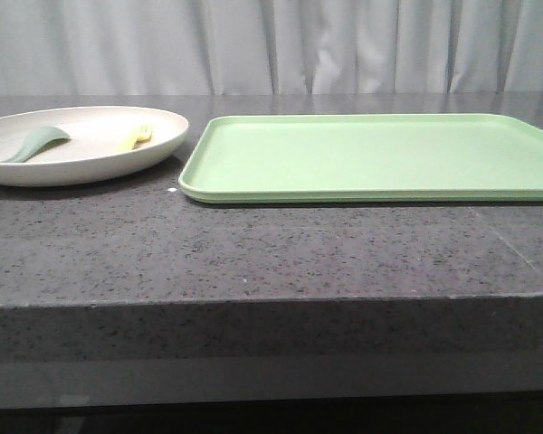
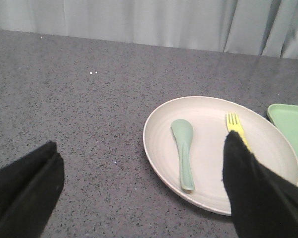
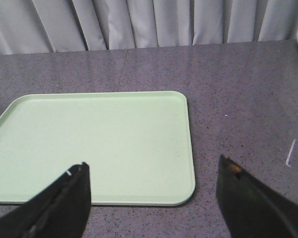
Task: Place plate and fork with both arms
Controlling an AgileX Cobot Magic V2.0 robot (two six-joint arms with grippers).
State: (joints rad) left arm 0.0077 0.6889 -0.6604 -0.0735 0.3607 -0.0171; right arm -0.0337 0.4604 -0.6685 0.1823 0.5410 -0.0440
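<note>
Front view: plate (image 1: 81, 158) beside tray (image 1: 371, 158) on bench (image 1: 253, 244).
Plate: holds fork (image 2: 237, 130), spoon (image 2: 184, 151).
Left gripper (image 2: 139, 188): wide open, empty.
Right gripper (image 3: 151, 201): wide open, empty.

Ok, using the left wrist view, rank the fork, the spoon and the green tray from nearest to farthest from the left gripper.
1. spoon: lying in the plate, closest to the open left gripper.
2. fork: also in the plate, beyond the spoon, partly hidden by one finger.
3. green tray: farthest, past the plate's far edge.

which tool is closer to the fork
Left. The left tool hangs open over the plate holding the fork; the right tool is over the green tray.
</note>
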